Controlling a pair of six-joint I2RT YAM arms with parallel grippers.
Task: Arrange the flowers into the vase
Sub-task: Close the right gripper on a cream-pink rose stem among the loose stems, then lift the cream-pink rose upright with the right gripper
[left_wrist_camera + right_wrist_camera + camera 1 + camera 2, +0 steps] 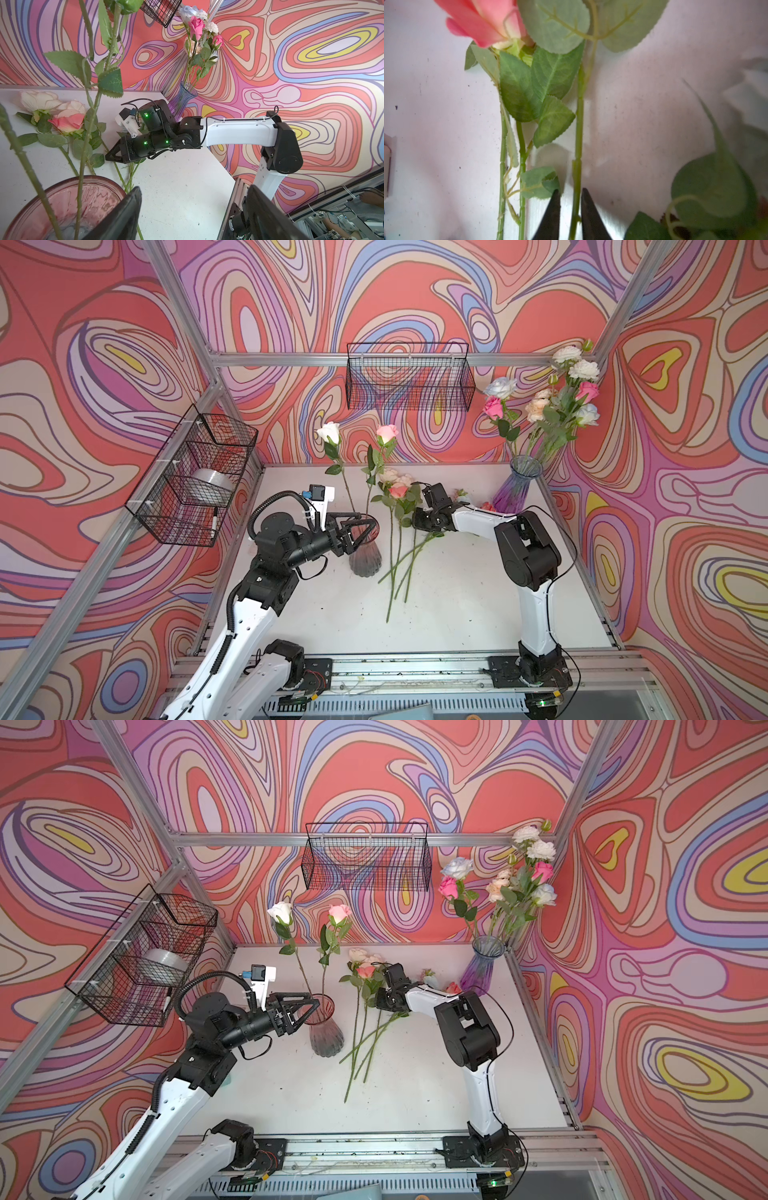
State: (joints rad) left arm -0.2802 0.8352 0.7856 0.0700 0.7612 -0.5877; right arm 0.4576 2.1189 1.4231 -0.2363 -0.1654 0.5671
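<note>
My right end effector point(569, 190) sits nearly closed round one stem point(579, 124) of the flowers point(398, 490) on the tabletop point(457, 605) (grip uncertain); lifting could snag neighbouring leaves point(519, 93). My left end effector point(361, 531) gapes beside the vase point(365, 560)

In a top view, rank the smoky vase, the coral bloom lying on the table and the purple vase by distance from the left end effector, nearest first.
1. Smoky vase, directly at the left end effector, centre-left.
2. Coral bloom, lying mid-table, farther back and right.
3. Purple vase, far right corner.
</note>
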